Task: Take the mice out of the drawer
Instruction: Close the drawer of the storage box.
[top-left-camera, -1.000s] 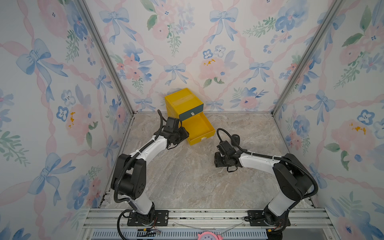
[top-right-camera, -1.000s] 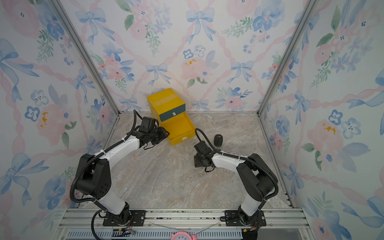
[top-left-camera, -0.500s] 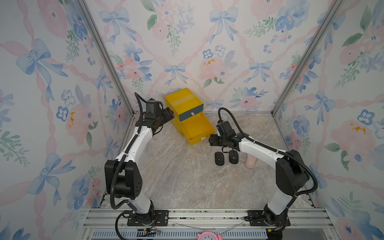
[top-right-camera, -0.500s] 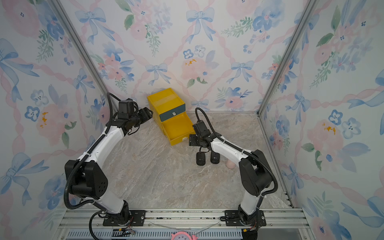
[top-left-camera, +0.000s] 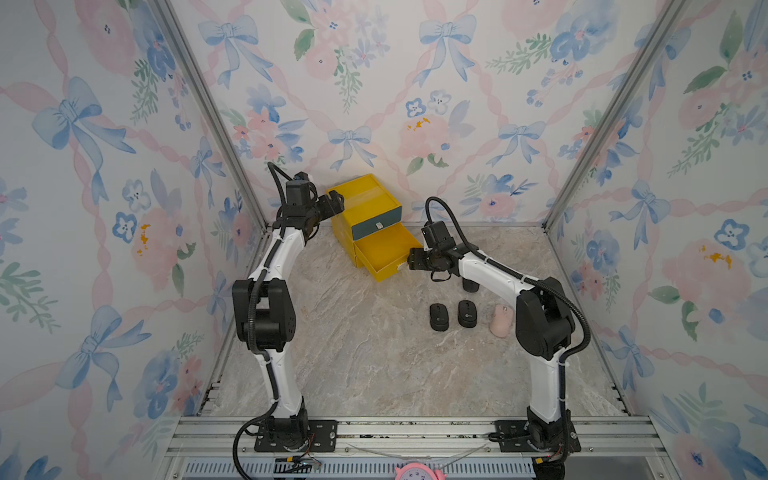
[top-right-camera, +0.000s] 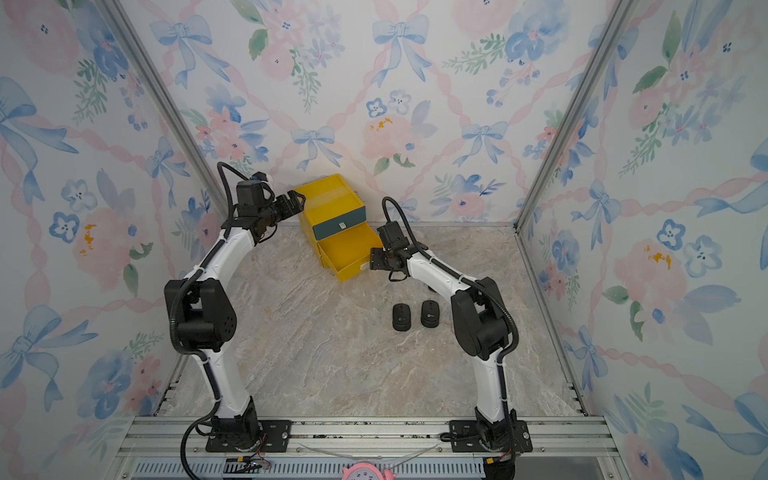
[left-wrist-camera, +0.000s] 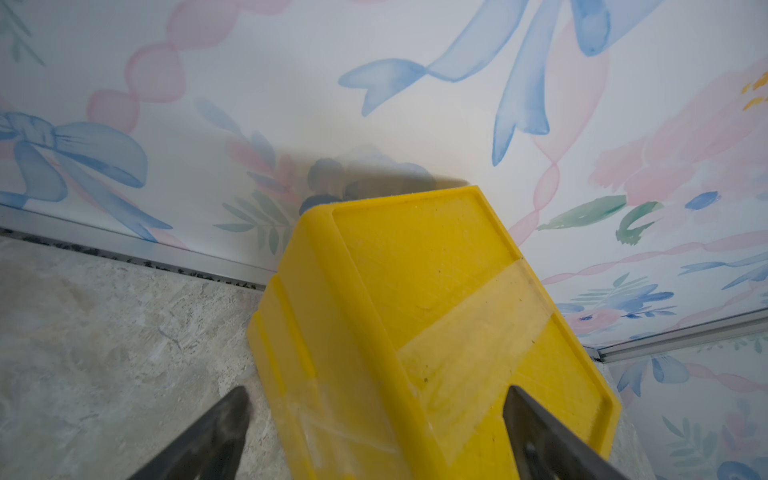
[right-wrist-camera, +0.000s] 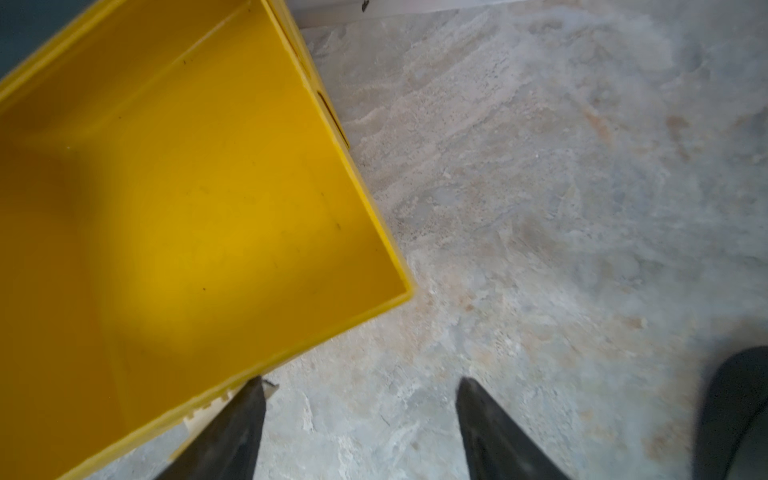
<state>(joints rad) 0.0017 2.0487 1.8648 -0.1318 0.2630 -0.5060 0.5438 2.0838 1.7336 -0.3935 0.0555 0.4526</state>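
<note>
Right wrist view, right gripper (right-wrist-camera: 360, 382) spread beside drawer (right-wrist-camera: 208, 187) corner, possibly touching.

Half-seen things beside the right arm

In a top view a second black mouse (top-left-camera: 469, 286), at 12 o'clock of the black mouse (top-left-camera: 467, 313) in plain sight, shows only its end from under the right arm (top-left-camera: 494, 270). In the top right view the elbow hides the pink mouse (top-left-camera: 500, 321) at 3 o'clock. The right wrist view's edge cuts a dark, blurred shape (right-wrist-camera: 735, 411) that cannot be identified.
</note>
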